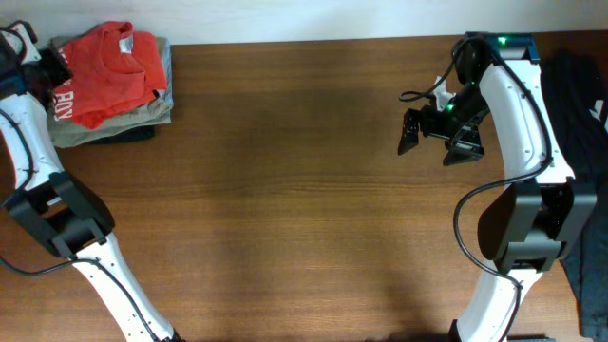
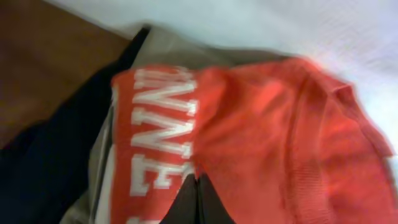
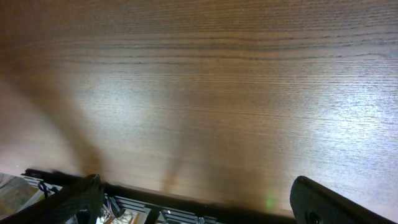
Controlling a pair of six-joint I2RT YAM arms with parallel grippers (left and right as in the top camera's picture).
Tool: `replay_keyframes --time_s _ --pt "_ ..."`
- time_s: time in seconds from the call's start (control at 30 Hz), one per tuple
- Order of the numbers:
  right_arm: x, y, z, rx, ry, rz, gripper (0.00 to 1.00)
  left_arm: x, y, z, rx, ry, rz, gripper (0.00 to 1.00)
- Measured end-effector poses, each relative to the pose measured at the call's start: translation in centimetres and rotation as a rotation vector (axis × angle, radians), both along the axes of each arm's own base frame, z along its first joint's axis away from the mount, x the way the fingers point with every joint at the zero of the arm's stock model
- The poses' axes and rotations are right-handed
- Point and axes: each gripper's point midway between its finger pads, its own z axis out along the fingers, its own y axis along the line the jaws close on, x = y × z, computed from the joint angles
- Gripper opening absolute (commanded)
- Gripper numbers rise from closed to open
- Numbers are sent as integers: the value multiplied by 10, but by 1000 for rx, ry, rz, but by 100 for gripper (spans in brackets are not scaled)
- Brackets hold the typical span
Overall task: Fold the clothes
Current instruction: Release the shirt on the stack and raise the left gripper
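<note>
The red-orange T-shirt [image 1: 109, 59] with white block lettering lies bunched on a stack of khaki-grey folded garments [image 1: 114, 122] at the table's far left corner. In the left wrist view the shirt [image 2: 261, 124] fills the middle and lower right of the frame, slightly blurred. My left gripper [image 1: 54, 74] is at the shirt's left edge; its two dark fingers [image 2: 198, 182] are pressed together with their tips in the red fabric. My right gripper [image 1: 433, 139] is open and empty above bare wood at the far right, with its fingers spread wide [image 3: 202, 199].
A dark garment [image 2: 43, 162] lies under the khaki stack. A dark cloth [image 1: 584, 104] hangs along the table's right edge. The brown wooden table [image 1: 285, 190] spans the view between the arms, and a white wall lies behind its far edge.
</note>
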Motion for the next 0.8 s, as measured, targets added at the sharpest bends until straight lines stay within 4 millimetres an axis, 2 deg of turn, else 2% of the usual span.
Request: replay_keyframes --time_s 0.1,0.23,0.33,0.37,0.47,0.5,0.53,0.63,0.67,0.7,0.73,0.77,0.8 --pt "0 0 0 0 0 0 99 -12 10 -17 23 78 63 1" --pt "0 0 0 0 1 0 99 -23 9 -52 20 158 70 2" --pt "0 0 0 0 0 0 99 -31 9 -73 39 210 51 15" --pt "0 0 0 0 1 0 99 -33 10 -73 44 214 51 17" --pt "2 0 0 -1 -6 -8 99 -39 11 -55 56 217 52 33" --pt "5 0 -1 -2 -17 -13 99 -41 11 -38 63 203 55 79" --pt "6 0 -1 -3 -18 -19 99 -43 11 -8 72 163 51 97" --pt "5 0 8 -5 -46 -29 99 -52 -8 85 56 20 13 99" --pt "0 0 31 -6 -107 -30 99 -61 -26 141 37 -73 -17 99" --pt "-5 0 44 -6 -139 -31 99 -74 -48 192 12 -163 -67 99" --pt "-17 0 72 -7 -207 -32 99 -88 -72 228 -28 -222 -134 99" --pt "-27 1 92 -7 -265 -33 99 -104 -99 258 -79 -269 -215 99" --pt "-44 2 127 -8 -381 -30 99 -129 -136 291 -146 -316 -330 99"
